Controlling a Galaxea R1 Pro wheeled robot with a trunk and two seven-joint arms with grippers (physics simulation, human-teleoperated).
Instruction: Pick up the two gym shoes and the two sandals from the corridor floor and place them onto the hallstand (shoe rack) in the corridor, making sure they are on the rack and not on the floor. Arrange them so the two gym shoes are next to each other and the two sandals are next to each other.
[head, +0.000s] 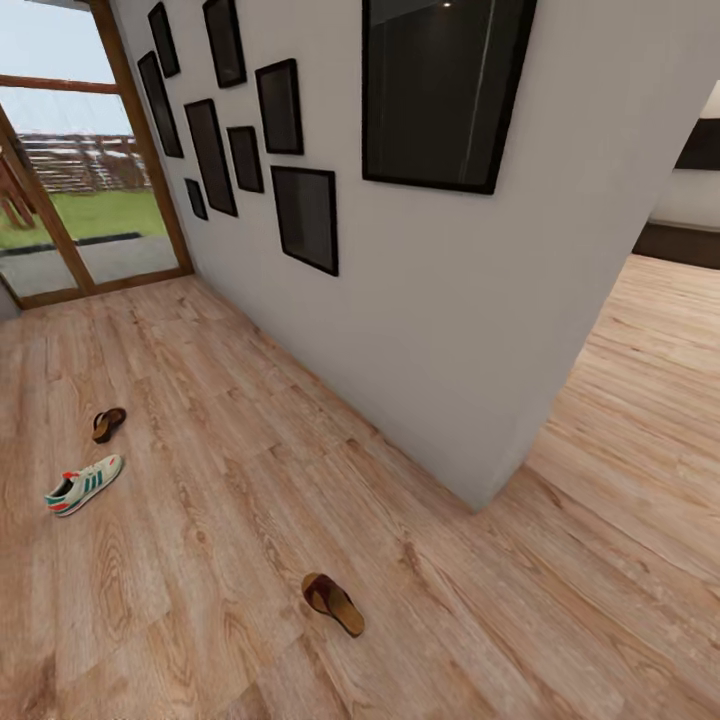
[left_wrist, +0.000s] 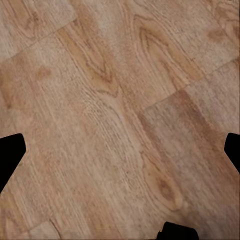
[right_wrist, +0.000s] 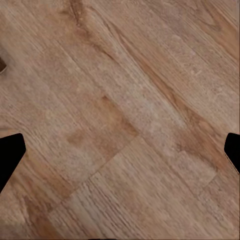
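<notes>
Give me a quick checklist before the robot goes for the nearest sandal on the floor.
1. Nearest sandal in sight, lying alone on the corridor floor: ok.
2. Second sandal located, farther off: ok.
3. One gym shoe located beside it: ok; the other gym shoe: not ok.
4. Left pincer open and empty: ok.
5. Right pincer open and empty: ok.
6. Hallstand located: not ok.

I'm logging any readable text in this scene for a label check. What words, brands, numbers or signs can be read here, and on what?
None: no legible text shows in these views.
Gym shoe: green side stripes, no brand readable; too small.
Near sandal and far sandal: no marks visible.
Wall frames: dark and blank, no lettering.
Floor: wood grain, no signs.
</notes>
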